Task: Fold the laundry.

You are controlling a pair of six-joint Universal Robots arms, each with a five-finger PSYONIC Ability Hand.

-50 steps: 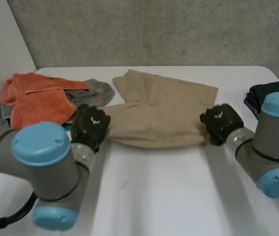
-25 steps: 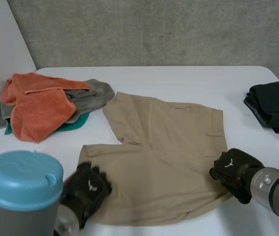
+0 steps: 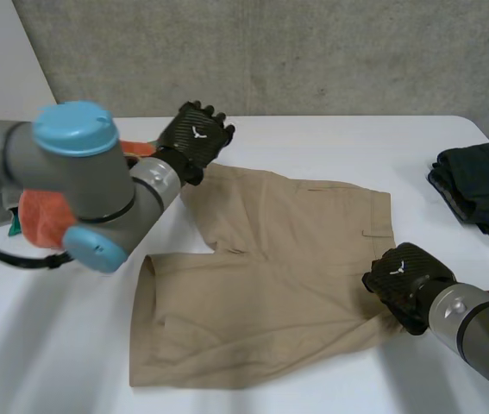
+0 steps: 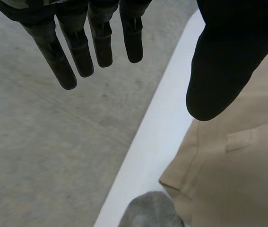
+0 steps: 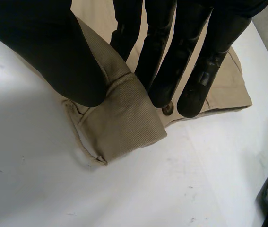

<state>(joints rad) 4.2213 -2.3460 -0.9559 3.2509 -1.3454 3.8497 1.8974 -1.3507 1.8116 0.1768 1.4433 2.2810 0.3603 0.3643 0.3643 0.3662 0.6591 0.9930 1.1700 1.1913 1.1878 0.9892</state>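
White table, matte, with faint scuffs visible close up in the right wrist view. Rough grey concrete wall runs behind the far edge, and a plain white panel closes off the left side. Tan shorts lie spread flat mid-table, legs toward the left arm's side, with a few soft creases. The right hand sits at the shorts' near right edge; in its wrist view, thumb and fingers pinch a raised fold of the ribbed tan cloth just off the table. The left hand hangs above the shorts' far left corner; its fingers are straight and spread, gripping nothing, with concrete beyond the table edge behind them. A grey cloth lies just beside that corner of the shorts. An orange towel shows behind the left arm. A dark folded garment rests at the table's right edge, well apart from the shorts.
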